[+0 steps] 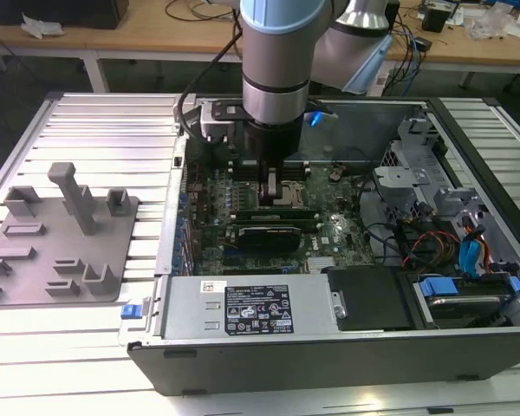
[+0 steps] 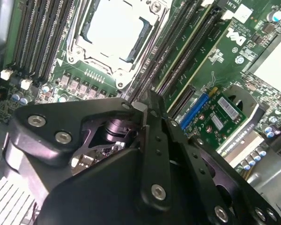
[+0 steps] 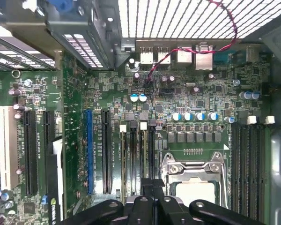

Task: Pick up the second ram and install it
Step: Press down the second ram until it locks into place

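Second ram (image 1: 273, 211), a long, narrow green stick with dark chips along its face, stands on edge in the motherboard just beside the processor socket (image 2: 114, 33), running across the exterior view directly under my wrist. My gripper (image 2: 145, 104) is down over it: in the second wrist view my two black, bolted metal fingers (image 2: 154, 140) are drawn together into a thin wedge, their tips right at the line of long black slots (image 2: 173, 42), and I cannot tell whether the thin board is pinched between them or only touched from above. The socket is a square frame of bright stamped steel around a flat, pale, matte plate. The slots beside it are slim, ribbed black plastic, some ending in small white clips (image 3: 144, 125). On the glossy green board sit a row of round silver-topped capacitors (image 3: 194, 116), a long blue plastic slot (image 3: 89, 150) and a twisted red and black wire (image 3: 215, 28). The open case (image 1: 243, 364) is dark sheet metal, with a grey boxy power supply (image 1: 191, 303) carrying a black label along the near side. It lies on a table of ribbed, pale aluminium slats (image 1: 104, 130), and to the exterior view's left rests a matte grey moulded fixture (image 1: 61, 251) with upright posts and shallow pockets.
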Motion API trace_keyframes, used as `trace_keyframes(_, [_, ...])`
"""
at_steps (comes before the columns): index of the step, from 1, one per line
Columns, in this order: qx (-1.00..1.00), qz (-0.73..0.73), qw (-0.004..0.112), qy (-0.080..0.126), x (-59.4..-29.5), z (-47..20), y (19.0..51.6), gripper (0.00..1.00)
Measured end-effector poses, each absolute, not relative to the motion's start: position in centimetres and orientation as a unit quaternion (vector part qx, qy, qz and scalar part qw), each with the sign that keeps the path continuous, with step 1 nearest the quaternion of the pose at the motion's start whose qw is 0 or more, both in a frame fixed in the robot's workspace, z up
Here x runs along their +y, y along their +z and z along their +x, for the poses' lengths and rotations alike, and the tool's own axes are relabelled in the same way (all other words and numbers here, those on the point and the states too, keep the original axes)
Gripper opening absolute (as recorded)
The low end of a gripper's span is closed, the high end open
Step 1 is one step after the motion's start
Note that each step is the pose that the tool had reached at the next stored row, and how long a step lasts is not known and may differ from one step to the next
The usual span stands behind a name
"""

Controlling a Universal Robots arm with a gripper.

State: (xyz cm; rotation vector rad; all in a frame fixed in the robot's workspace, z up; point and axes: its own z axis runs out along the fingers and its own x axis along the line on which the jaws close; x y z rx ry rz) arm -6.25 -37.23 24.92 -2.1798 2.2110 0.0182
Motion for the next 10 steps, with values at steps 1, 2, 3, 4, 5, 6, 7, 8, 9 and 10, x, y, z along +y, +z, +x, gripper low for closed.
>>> trace_keyframes(1, [0.712,-0.702,0.018,0.006,-37.23,-6.24,25.08,0.08])
trace_keyframes(2, [0.712,-0.702,0.018,0.006,-37.23,-6.24,25.08,0.08])
trace_keyframes(3, [0.712,-0.702,0.018,0.006,-37.23,-6.17,25.09,0.08])
trace_keyframes(4, [0.712,-0.702,0.018,0.006,-37.23,-5.99,25.09,0.08])
trace_keyframes(5, [0.712,-0.702,0.018,0.006,-37.23,-5.91,25.09,0.08])
trace_keyframes(6, [0.712,-0.702,0.018,0.006,-37.24,-5.88,25.09,0.08])
trace_keyframes(7, [0.712,-0.702,0.018,0.006,-37.23,-5.89,25.07,0.08])
trace_keyframes(8, [0.712,-0.702,0.018,0.006,-37.22,-6.21,25.01,0.08])
trace_keyframes(9, [0.712,-0.702,0.018,0.006,-37.23,-6.37,24.95,0.08])
trace_keyframes(10, [0.712,-0.702,0.018,0.006,-37.23,-6.5,24.79,0.08])
